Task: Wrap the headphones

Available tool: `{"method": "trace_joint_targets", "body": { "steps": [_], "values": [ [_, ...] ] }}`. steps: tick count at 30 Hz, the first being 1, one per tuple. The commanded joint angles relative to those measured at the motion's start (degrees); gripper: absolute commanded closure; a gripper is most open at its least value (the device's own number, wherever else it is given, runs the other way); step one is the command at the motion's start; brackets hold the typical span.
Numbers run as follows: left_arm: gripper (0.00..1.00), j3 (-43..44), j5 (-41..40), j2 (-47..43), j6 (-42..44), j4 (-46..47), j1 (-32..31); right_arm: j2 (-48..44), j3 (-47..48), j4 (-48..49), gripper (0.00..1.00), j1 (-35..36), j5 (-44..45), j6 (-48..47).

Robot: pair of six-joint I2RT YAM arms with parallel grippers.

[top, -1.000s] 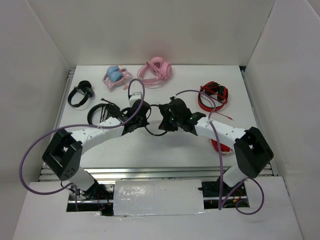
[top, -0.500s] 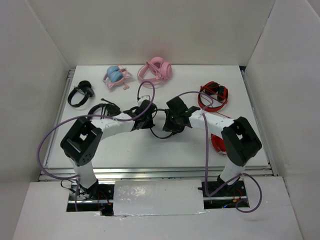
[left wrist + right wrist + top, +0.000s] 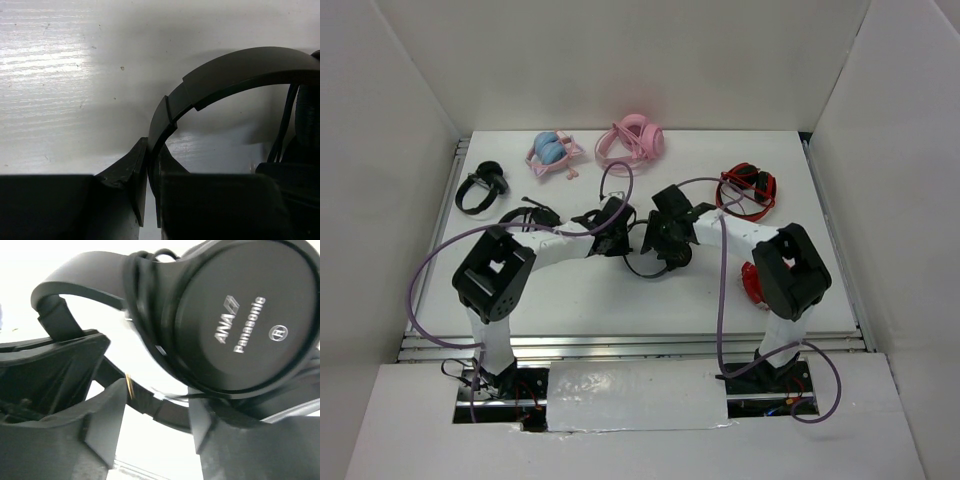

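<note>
Near the middle of the surface [image 3: 570, 300], between both arms: the headphones [image 3: 642, 245]. Probably light, with a springy rather than rigid frame and plastic smooth enough to slip. Thin headband [image 3: 240, 65] pinched edge-on in the clenched left end effector [image 3: 150, 197], judged the soundest hold, being narrow and stiff. Round, flat, glossy earcup [image 3: 240, 325], poor to pinch, just above and beyond the right end effector [image 3: 155, 427], fingers spread, grasping nothing. Thin, limp cable [image 3: 137, 290] bunched against the cup, likely to unspool unless kept taut.
</note>
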Motion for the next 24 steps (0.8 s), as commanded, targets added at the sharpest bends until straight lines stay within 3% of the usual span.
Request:
{"method": "trace_joint_targets", "body": {
  "steps": [1,3,14,22,24],
  "values": [
    [1.0,1.84,3.69,0.36,1.47,0.4,0.3,1.32,3.86,-0.91,0.39,-1.61,0.73,-1.91],
    [1.0,1.93,3.95,0.44,1.74,0.48,0.47,1.67,4.82,-0.91,0.32,-2.14,-0.59,-2.52],
    [1.0,4.03,5.79,2.64,2.44,-1.27,1.53,1.68,6.94,1.02,0.22,-4.69,-7.88,-5.16],
    [1.0,6.06,8.79,4.58,2.09,-2.85,3.2,2.73,6.67,2.35,0.24,-4.52,-13.51,-7.1],
    [0.95,6.41,8.52,4.49,2.26,-3.38,3.2,2.82,6.41,2.61,0.24,-4.51,-13.69,-7.1]
  ]
}}
